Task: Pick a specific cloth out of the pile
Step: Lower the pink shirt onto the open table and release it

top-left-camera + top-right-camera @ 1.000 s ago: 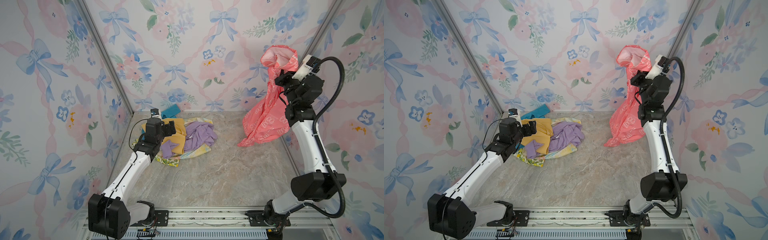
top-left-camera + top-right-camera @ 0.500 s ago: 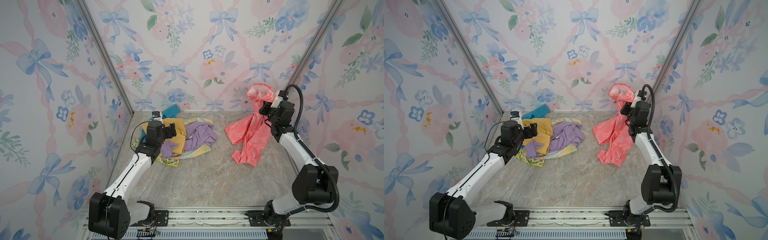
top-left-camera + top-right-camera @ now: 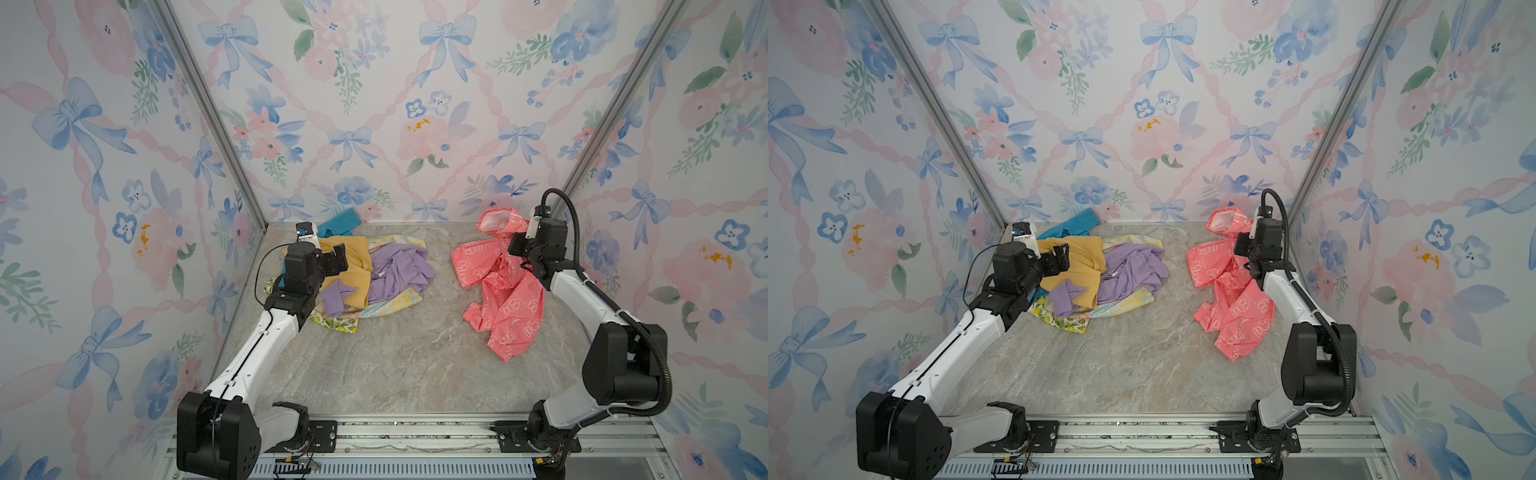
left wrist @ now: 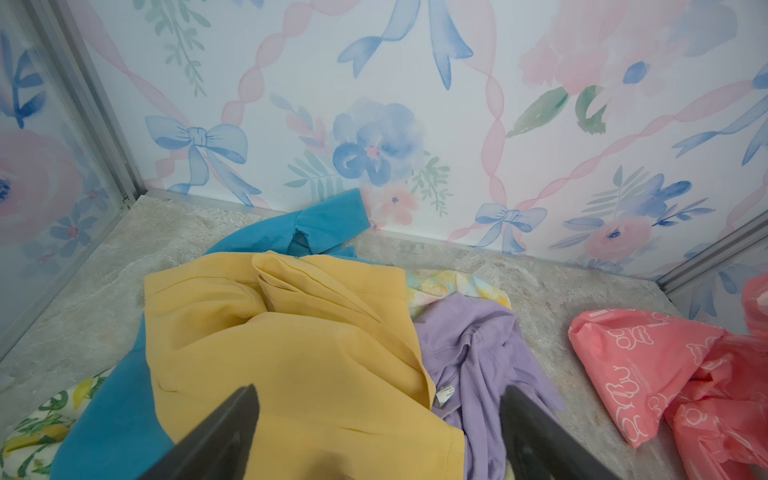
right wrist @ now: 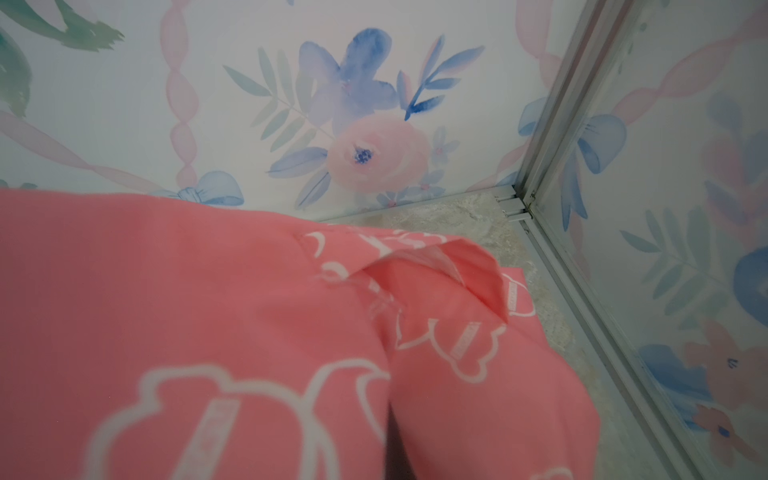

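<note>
the coral-pink cloth (image 3: 505, 305), printed with white outlines, lies crumpled at right, its pale-lined far end raised; well apart, at far left, sits the pile (image 3: 376, 278) of mustard, lilac, teal, tie-dye and lemon-print cloths.

The marbled floor (image 3: 395, 365) carries the pile (image 3: 395, 270) and the cloth (image 3: 511, 307).

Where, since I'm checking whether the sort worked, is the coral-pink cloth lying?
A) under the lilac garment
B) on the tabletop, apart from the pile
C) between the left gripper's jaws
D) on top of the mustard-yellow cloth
B: in a top view the coral-pink cloth lies on the right of the tabletop, with a bare strip between it and the pile.
</note>
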Controlling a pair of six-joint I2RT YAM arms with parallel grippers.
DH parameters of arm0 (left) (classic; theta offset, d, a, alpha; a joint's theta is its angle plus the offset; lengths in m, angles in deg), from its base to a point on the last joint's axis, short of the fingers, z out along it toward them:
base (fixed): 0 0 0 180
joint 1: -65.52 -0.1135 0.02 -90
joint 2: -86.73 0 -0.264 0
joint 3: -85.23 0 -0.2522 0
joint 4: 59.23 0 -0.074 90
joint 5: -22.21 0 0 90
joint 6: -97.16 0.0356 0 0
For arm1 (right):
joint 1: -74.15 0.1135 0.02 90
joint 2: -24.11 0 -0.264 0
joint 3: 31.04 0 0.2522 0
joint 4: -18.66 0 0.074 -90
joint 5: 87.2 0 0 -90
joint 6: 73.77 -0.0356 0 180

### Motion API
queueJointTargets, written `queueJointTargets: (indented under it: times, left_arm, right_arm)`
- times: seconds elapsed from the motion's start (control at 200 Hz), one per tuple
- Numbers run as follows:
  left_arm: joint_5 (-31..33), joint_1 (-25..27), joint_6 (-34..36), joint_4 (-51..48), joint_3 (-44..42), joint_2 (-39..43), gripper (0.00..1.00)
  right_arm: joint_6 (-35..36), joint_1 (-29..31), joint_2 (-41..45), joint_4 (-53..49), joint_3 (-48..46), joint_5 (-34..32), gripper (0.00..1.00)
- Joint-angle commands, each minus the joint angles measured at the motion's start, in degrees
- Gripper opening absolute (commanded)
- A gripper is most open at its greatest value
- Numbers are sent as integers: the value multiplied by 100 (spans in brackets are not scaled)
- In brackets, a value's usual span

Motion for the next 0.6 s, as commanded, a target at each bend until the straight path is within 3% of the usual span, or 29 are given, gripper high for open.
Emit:
queueJointTargets:
  times: [0.0,0.595]
  left_arm:
    - [-159,-54,-115,149,-141,140,92]
    - [-93,-86,-115,162,-245,110,92]
  right_arm:
    - [235,87,-223,-1064,282,-272,0]
    - [795,411,-2691,-3927,2478,-473,0]
